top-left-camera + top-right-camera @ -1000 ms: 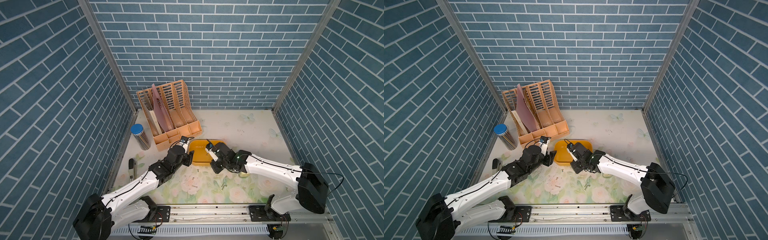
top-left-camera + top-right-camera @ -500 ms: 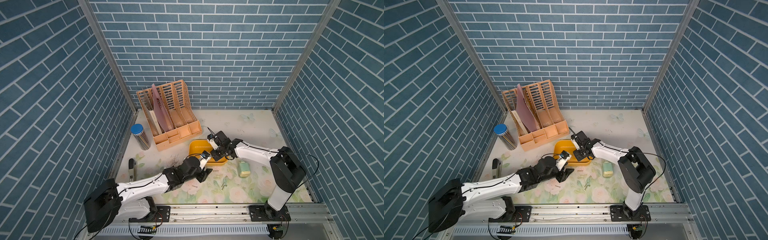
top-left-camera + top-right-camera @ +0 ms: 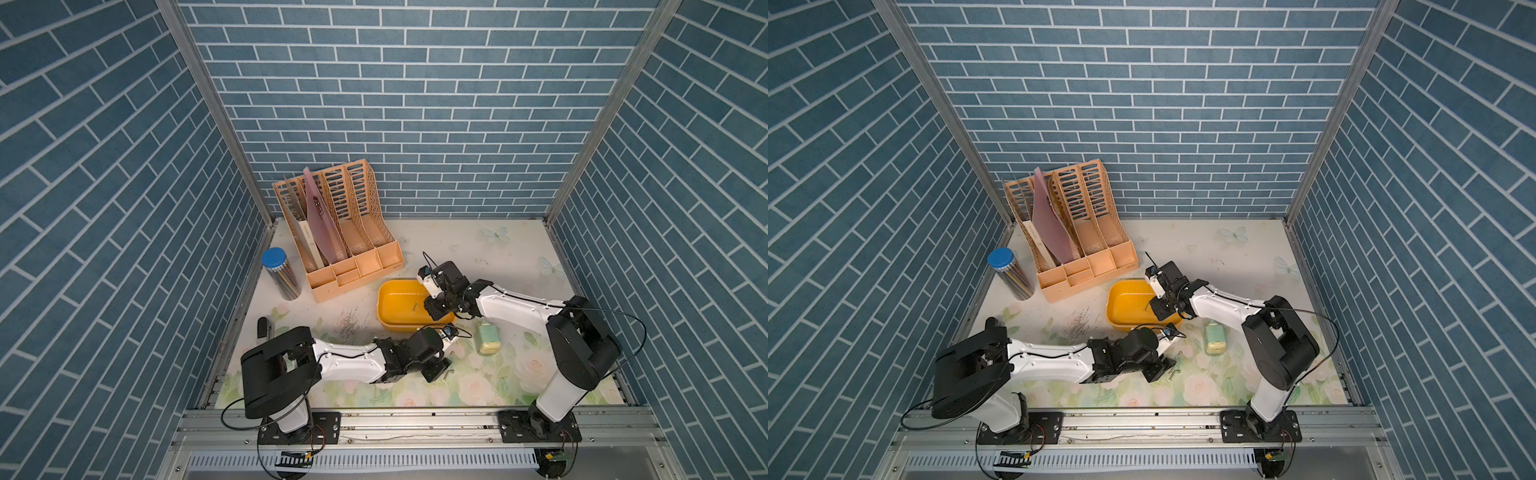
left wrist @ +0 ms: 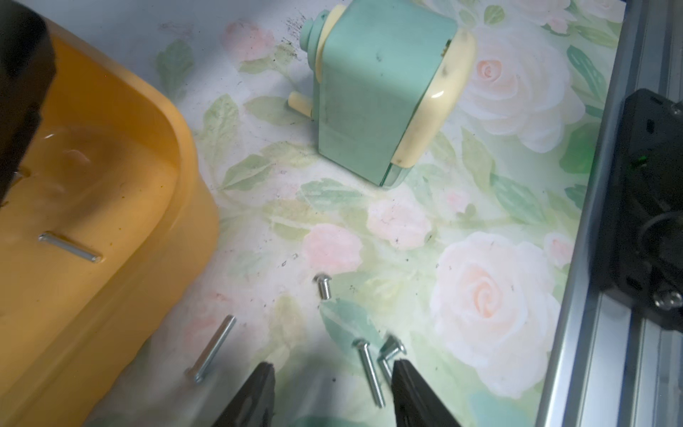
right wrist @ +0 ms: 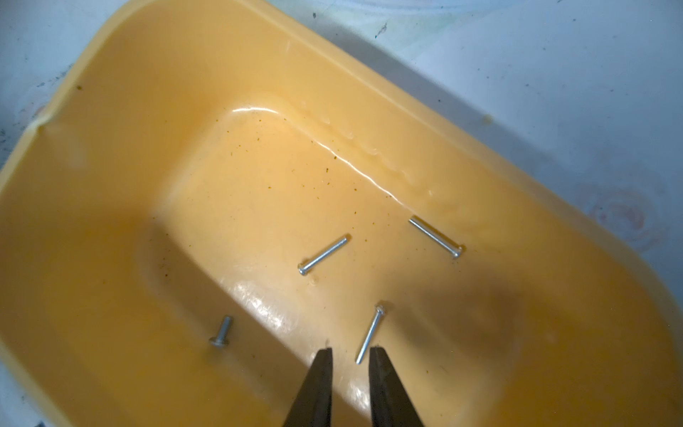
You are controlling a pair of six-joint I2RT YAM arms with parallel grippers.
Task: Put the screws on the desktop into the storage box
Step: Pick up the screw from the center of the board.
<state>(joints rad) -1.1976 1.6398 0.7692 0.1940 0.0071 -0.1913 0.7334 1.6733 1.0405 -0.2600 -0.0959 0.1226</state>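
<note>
Left tool, lower centre in both top views, hangs half open just above the tabletop, one of the screws lying loose between its tips. Beyond, mid-frame, the yellow storage box holds four more; right tool hovers over it, tips narrowly parted, gripping nothing.

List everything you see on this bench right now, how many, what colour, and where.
desktop: one, cream floral, underneath everything
storage box: one, yellow-orange, centre
boxed screws: four, silvery, on the box floor
loose screws: four visible, silvery, on desktop beside box
file organizer: one, peach, back left
folder: one, pink, in organizer
canister: one, blue-lidded, left of organizer
sharpener: one, pale green, right of box
black object: one, left edge, unidentifiable
left gripper: black, open, above loose screws
right gripper: black, open, over box
</note>
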